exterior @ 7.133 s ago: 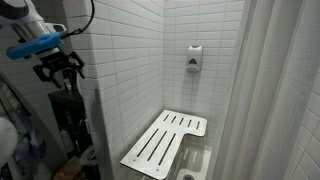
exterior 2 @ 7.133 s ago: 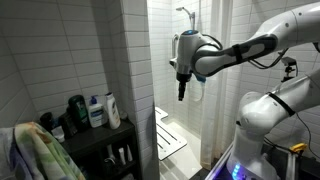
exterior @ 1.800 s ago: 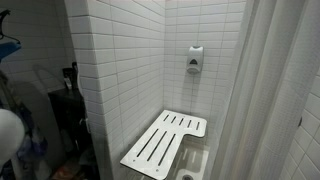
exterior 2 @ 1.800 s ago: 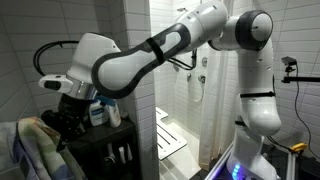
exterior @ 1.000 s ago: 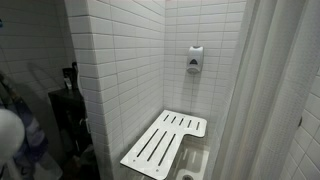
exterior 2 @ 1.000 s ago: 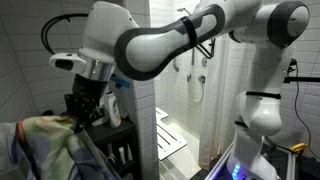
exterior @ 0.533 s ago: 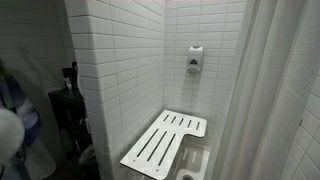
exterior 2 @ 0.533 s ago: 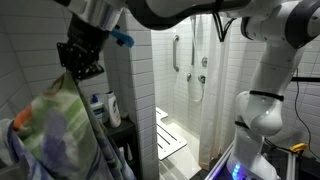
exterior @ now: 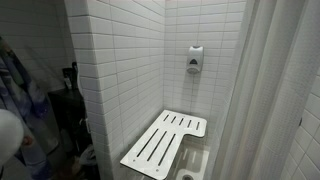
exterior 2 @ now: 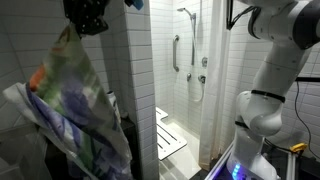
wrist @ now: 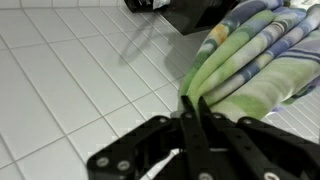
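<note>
My gripper (exterior 2: pixel 88 20) is up at the top edge in an exterior view, shut on the top of a large cloth (exterior 2: pixel 75 110) patterned in green, blue, purple and white. The cloth hangs down in long folds in front of the black shelf. In the wrist view the two black fingers (wrist: pixel 186 108) of the gripper (wrist: pixel 194 101) are pinched together on a bunched fold of the cloth (wrist: pixel 250 55), in front of white wall tiles. A strip of the cloth (exterior: pixel 12 80) also shows at the left edge in an exterior view.
A white tiled wall corner (exterior: pixel 120 80) stands beside the cloth. In the shower are a white slatted fold-down seat (exterior: pixel 165 143), a soap dispenser (exterior: pixel 194 58), a grab bar (exterior 2: pixel 176 52) and a curtain (exterior: pixel 275 90). The robot's white base (exterior 2: pixel 265 120) stands nearby.
The gripper has risen higher with the cloth in it. The cloth now hangs at full length and hides some of the bottles on the shelf.
</note>
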`<state>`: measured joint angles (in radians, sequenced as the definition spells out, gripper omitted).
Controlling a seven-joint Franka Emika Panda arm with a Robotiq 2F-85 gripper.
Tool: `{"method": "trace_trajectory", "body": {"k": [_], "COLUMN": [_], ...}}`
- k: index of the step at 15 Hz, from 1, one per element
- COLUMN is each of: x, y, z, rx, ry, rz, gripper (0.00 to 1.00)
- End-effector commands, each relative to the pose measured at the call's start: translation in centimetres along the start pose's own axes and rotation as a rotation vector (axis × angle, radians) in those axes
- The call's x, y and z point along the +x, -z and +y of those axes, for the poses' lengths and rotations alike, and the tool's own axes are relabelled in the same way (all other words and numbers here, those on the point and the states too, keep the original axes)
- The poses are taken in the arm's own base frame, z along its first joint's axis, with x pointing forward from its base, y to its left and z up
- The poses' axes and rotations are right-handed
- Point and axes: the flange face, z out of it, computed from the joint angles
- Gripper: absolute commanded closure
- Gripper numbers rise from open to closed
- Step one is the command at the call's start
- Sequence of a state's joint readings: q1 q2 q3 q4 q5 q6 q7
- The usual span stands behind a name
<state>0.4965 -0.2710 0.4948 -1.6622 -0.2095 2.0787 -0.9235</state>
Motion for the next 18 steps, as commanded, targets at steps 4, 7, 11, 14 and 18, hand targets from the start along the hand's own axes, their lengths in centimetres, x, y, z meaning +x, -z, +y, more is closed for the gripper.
{"method": "trace_trajectory", "body": {"k": [4, 7, 11, 14, 18], "x": [-3.5, -7.1, -12.7, -16.6, -21.2], "y": [5.8, 8.3, 11.1, 11.9, 11.6], "z": [-2.3, -4.7, -8.0, -10.8, -15.0], "rx": [-0.002, 0.003, 0.001, -0.01, -0.014], "ry": [-0.105, -0.197, -0.35, -0.446, -0.579], "rz": [-0.153, -0.244, -0.313, -0.35, -0.371], "gripper": [0.98, 0.98, 0.98, 0.98, 0.98]}}
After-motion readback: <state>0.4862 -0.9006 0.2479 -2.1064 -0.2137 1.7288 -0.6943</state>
